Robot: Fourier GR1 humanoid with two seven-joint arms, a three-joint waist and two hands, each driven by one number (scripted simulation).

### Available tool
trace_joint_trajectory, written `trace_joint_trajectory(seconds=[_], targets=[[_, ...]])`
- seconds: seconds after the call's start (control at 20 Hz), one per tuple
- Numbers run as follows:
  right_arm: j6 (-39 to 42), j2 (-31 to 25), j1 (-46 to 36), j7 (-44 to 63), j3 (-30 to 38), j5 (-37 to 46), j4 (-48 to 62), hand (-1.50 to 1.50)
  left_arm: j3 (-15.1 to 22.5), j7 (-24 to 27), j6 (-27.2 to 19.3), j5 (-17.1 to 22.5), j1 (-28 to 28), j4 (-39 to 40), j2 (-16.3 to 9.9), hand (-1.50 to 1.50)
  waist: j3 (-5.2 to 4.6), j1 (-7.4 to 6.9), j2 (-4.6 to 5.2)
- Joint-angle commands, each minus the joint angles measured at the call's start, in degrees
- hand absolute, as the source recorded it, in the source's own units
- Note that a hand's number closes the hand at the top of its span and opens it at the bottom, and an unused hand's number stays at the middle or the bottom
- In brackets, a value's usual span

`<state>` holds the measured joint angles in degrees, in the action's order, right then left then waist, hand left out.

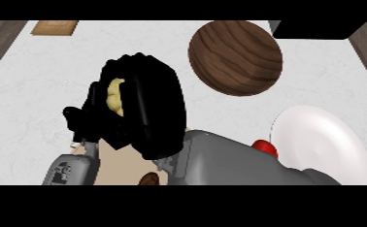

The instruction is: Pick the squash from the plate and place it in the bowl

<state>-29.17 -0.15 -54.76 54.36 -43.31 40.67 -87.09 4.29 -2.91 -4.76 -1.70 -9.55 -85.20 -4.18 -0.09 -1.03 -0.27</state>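
we see a black hand (147,109) filling the middle left of the frame, its grey forearm (229,160) coming in from the lower right edge, so we take it for the robot's right hand. its fingers (108,107) are curled round a pale yellow, lumpy squash (115,95), and only a narrow strip of the squash shows between them; the rest is hidden by the hand. the squash is held up over the white speckled table (43,85), left of centre in the frame, apart from both dishes.

the round brown wooden bowl (235,57) lies in the upper right of the frame, just beside the hand's upper right edge, and nothing shows inside it. the round white plate (315,134) lies at the lower right, partly behind the forearm, its visible face bare. a small red object (265,147) peeks out between the forearm and the plate's left rim; we cannot tell what it is.

a light wooden board (54,26) sits at the upper left edge of the table. a black block (315,29) fills the upper right corner. a second grey forearm (72,170) shows at the lower left edge, its black hand showing only in part just left of the right one, so we cannot tell how it is held.
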Motion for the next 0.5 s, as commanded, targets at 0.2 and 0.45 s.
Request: trace_joint_trajectory(seconds=[0.2, 0.45], targets=[[7.4, 0.1, -13.5, 11.3, 9.3, 1.1, 3.0, 1.50, -2.8, -3.2, 1.4, 1.5, -0.9, -1.9, -2.5, 0.00, 0.06, 0.59, 0.03], [8.4, 0.1, -17.2, 6.4, 15.9, 0.2, 13.2, 1.50, -1.5, -2.4, -0.9, -0.3, -0.8, -0.7, -0.1, 0.00, 0.05, 0.55, 0.28]])
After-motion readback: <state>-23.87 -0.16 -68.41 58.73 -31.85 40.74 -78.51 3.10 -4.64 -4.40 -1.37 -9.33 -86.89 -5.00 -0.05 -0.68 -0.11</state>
